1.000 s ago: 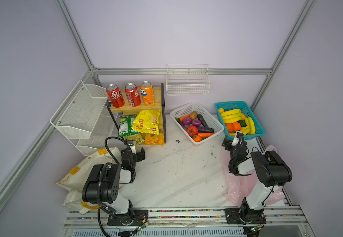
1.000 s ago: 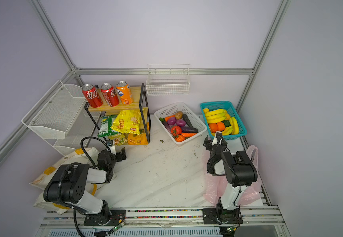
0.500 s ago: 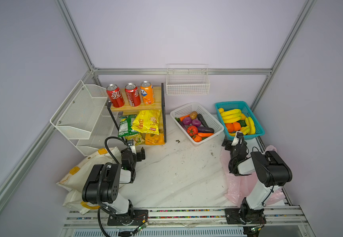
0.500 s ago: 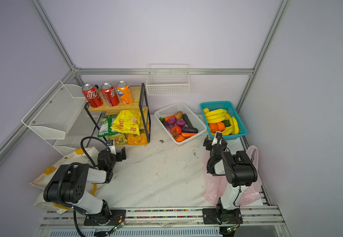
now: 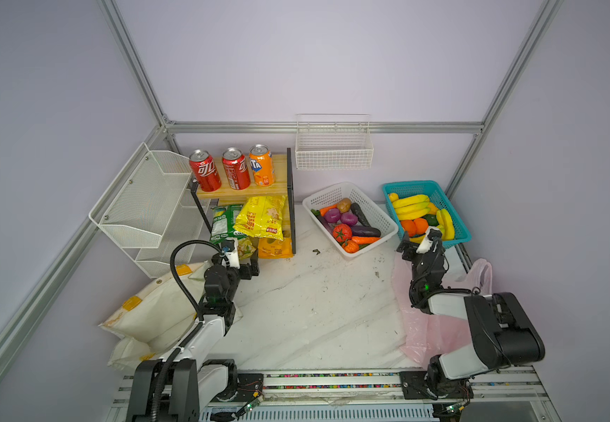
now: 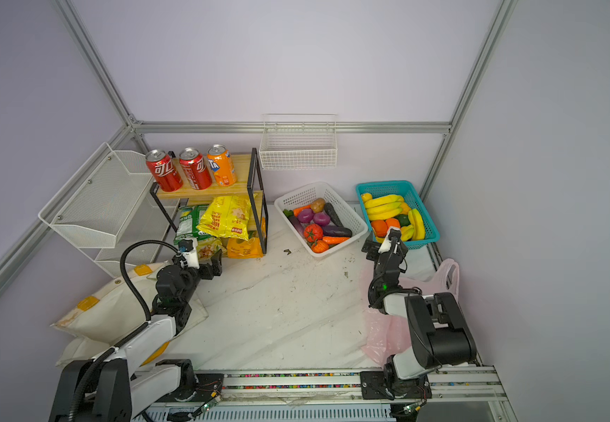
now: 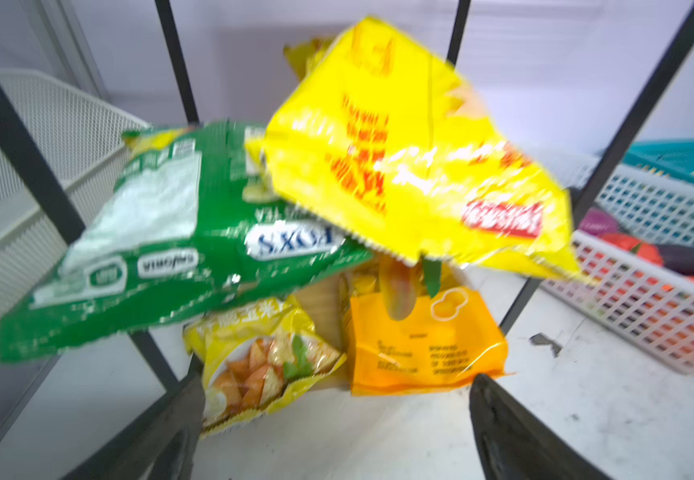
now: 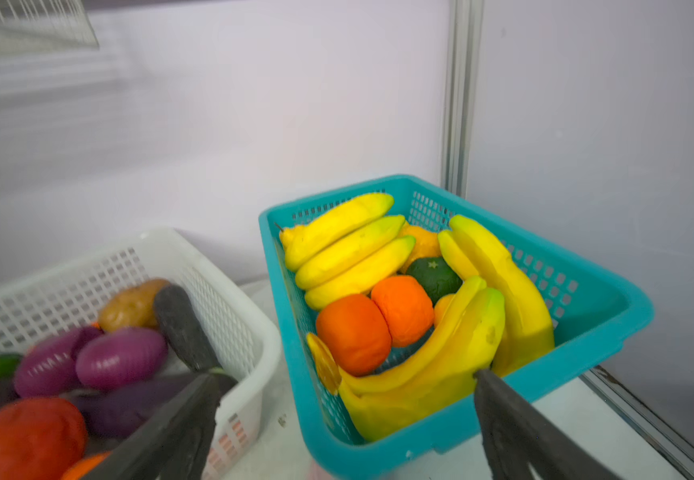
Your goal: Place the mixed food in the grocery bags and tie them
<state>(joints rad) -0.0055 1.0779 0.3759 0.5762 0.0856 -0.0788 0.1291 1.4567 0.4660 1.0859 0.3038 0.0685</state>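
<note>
Left claw (image 7: pixel 337 380) is gaping empty before the yellow crisp packet (image 7: pixel 411 166), leaning inside the rack (image 7: pixel 17 137); likely light, slippery, crushable, so pinching its crimped edge seems best. Right claw (image 8: pixel 345 374) is gaping too.

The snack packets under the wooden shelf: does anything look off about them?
Yes, they are heaped loosely: the large yellow crisp packet lies tilted across the green crisp packet, both jutting out of the black-framed shelf at its front. A small dark scrap also lies loose on the white marble tabletop.
</note>
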